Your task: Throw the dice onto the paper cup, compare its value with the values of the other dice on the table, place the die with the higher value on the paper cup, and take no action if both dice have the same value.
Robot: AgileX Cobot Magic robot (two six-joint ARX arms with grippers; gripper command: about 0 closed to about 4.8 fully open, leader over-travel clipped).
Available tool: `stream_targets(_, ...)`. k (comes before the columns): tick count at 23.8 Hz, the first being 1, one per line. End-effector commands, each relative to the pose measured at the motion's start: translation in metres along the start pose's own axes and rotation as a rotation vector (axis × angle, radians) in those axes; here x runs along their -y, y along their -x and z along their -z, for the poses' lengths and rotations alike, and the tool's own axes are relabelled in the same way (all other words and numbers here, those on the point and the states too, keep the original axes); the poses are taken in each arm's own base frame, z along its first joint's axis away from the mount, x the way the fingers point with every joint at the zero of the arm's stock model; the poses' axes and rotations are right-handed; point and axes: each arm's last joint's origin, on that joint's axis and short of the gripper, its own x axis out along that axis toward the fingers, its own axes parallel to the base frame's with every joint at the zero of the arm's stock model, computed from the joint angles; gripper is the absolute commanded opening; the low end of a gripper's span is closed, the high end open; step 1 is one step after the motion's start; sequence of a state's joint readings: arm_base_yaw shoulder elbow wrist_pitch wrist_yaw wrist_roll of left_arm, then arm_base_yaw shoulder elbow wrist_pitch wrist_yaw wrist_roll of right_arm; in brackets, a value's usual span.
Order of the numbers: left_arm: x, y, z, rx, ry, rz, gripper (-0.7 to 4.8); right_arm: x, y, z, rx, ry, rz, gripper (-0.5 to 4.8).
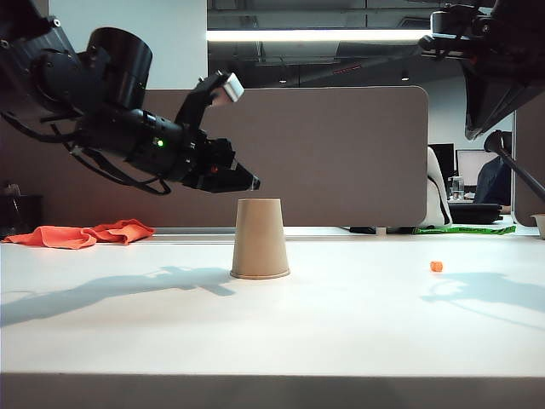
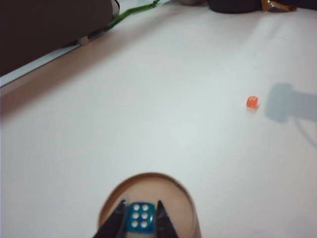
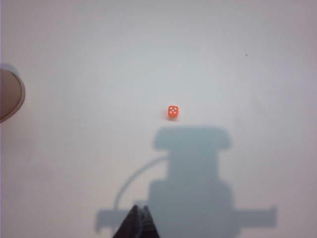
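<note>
- Left wrist view: the left gripper (image 2: 140, 218) hovers directly above the paper cup (image 2: 148, 196), and its fingers (image 2: 116, 221) pinch the blue die (image 2: 139, 216) between them, with a six-pip face turned to the camera.
- The cup stands upside down on the white table (image 2: 163, 109), its flat round base facing up just under the held die (whether the die touches that base cannot be told).
- Exterior view: the left gripper (image 1: 247, 181) reaches in from the left, with its tip just above the paper cup (image 1: 260, 239).
- The orange die (image 1: 436, 267) rests on the white table (image 1: 341, 324), well apart from the cup, on its right.
- Right wrist view: the right gripper (image 3: 138, 218) hangs above the table with its fingers pressed together on nothing; the orange die (image 3: 173, 112) lies ahead of its tips, far from the cup, whose edge (image 3: 10, 94) just shows at the border of the frame.
- The orange die's upper face shows pale pips (too small to count surely).
- An orange cloth (image 1: 81, 233) lies on the table, behind and well left of the cup.
</note>
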State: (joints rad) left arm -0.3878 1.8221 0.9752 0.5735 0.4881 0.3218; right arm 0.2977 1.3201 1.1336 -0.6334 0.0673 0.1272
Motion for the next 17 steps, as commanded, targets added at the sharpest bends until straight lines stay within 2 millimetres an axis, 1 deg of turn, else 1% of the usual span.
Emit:
stream_targets(1,-0.002,-0.002,-0.004,0.019,0.003,0.001,0.66,0.0,0.002,-0.002,0.017,-0.005,-0.002,-0.06)
stream_targets(7,-0.003,-0.008,-0.012,0.044,-0.002,0.01,0.66,0.0,0.002,-0.002,0.016,-0.005,-0.002,-0.06)
stream_targets(10,0.001,-0.014,-0.021,0.05,-0.004,0.027,0.66,0.0,0.002,-0.002,0.012,-0.005,-0.002,-0.06)
stream_targets(13,0.003,-0.015,-0.021,0.042,-0.001,0.036,0.66,0.0,0.002,-0.001,0.008,-0.005,-0.002,-0.06)
stream_targets(17,0.004,-0.015,-0.016,-0.012,0.016,0.019,0.66,0.0,0.002,-0.001,0.003,-0.005,-0.001,-0.06)
